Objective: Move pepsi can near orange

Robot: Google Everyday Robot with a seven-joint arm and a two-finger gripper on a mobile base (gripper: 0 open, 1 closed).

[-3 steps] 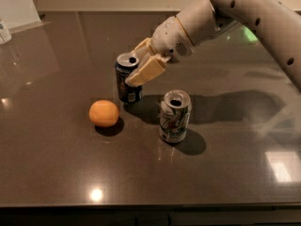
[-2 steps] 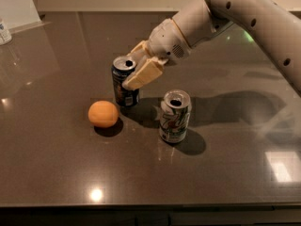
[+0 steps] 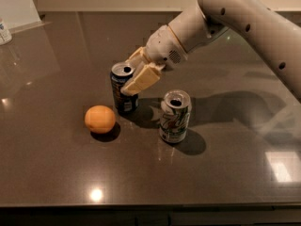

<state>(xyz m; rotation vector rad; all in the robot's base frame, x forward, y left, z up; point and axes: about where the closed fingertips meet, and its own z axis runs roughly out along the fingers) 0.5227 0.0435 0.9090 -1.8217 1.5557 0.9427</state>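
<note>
Moved: pepsi can point(image 3: 121, 98) and end effector point(image 3: 130, 85) edged toward orange point(image 3: 99, 119) | State: end effector opening around pepsi can, just behind-right of orange | Advice: stop short of orange, release on desk point(image 3: 56, 173).

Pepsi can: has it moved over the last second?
Yes. The pepsi can has shifted slightly toward the orange, judged against the white-and-green can.
</note>
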